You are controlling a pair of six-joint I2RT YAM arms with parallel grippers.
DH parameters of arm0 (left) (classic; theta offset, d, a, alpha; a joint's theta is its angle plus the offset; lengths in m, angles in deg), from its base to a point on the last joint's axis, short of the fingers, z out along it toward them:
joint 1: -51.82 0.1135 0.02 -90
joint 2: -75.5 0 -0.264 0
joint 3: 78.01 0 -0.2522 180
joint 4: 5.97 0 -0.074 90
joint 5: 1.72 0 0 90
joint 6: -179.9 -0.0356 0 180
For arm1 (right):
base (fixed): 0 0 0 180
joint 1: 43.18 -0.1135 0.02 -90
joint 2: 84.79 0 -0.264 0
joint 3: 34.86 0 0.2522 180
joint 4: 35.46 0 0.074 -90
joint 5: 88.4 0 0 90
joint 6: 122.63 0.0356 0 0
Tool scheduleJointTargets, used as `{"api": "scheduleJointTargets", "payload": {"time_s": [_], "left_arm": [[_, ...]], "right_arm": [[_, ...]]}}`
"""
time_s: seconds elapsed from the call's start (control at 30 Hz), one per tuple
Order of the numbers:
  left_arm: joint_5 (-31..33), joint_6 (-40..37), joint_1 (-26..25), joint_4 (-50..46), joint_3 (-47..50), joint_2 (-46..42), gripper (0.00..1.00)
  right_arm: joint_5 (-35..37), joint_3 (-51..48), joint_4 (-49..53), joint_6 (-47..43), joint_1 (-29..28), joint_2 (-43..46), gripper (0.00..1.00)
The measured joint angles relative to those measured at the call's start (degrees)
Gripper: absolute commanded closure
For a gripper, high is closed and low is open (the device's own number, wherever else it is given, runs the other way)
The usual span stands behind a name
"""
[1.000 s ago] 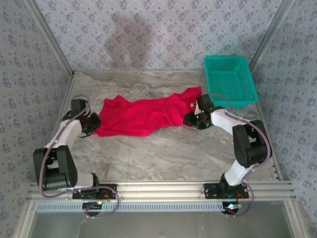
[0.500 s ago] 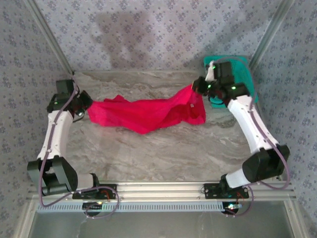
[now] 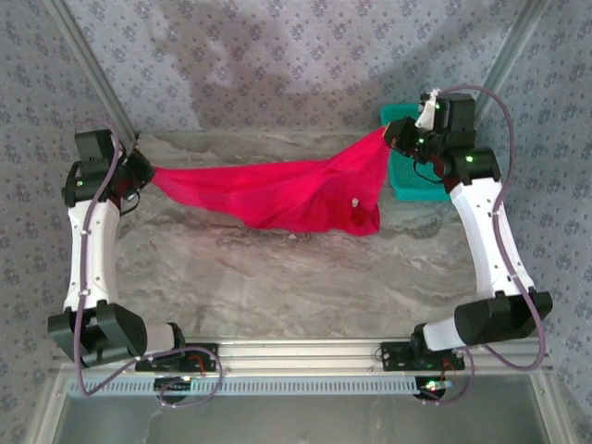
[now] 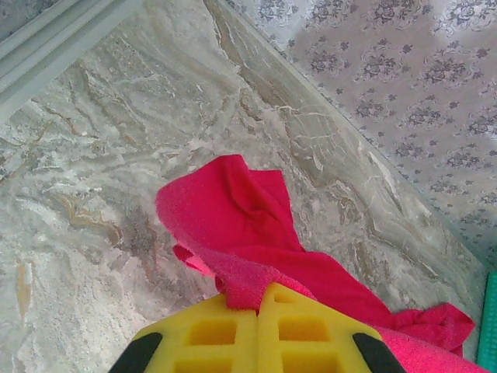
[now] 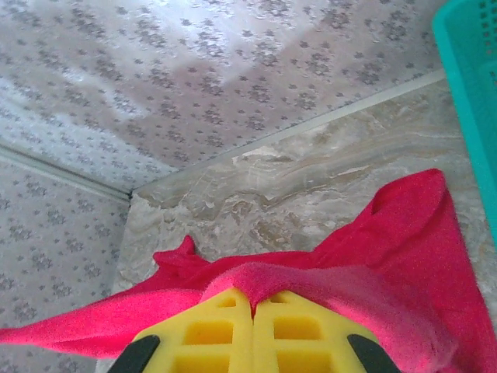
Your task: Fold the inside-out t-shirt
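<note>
Clamped shut on opposite ends of the t-shirt (image 3: 277, 194) with left gripper (image 3: 145, 172) and right gripper (image 3: 388, 138), stretched taut, sagging low over the table (image 3: 277, 287). No fold yet, apparently just spreading out; all folding ahead.

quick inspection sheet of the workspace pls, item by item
surface: marbled table, no spills seen
job's things: red t-shirt, stretched between both hands, middle sagging
clutter: teal basket, far right corner
grippers: left hand and right hand, both shut on the t-shirt
cables: purple cables loop near both hands, off the cloth
surroundings: patterned walls; metal rail at the near edge
</note>
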Motion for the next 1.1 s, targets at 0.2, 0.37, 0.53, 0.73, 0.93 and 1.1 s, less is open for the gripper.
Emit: {"api": "scheduleJointTargets", "payload": {"time_s": [0.2,0.37,0.53,0.73,0.93,1.1], "left_arm": [[-1.75,-0.02,0.11,-0.26,-1.79,0.85,1.0],[-4.42,0.0,0.11,0.35,0.28,2.62,1.0],[-6.82,0.2,-0.7,2.43,3.52,9.6,1.0],[-7.02,1.36,-4.7,5.88,-0.81,27.98,1.0],[-7.02,1.22,-7.61,5.14,-14.51,44.7,0.75],[-6.67,-0.11,-7.65,2.6,-22.64,49.29,0.52]], "right_arm": [[-0.48,0.96,-0.28,0.57,0.63,-0.66,1.0],[-0.55,0.31,-0.52,0.57,0.7,-0.66,1.0],[1.86,-1.38,-0.55,0.46,0.7,-1.6,1.0],[6.25,-3.45,-0.55,-0.11,1.01,-6.86,1.0],[7.65,-4.07,-0.63,-0.85,1.07,-12.72,1.0],[7.5,-2.95,-0.63,-1.44,1.05,-16.2,1.0]]}}
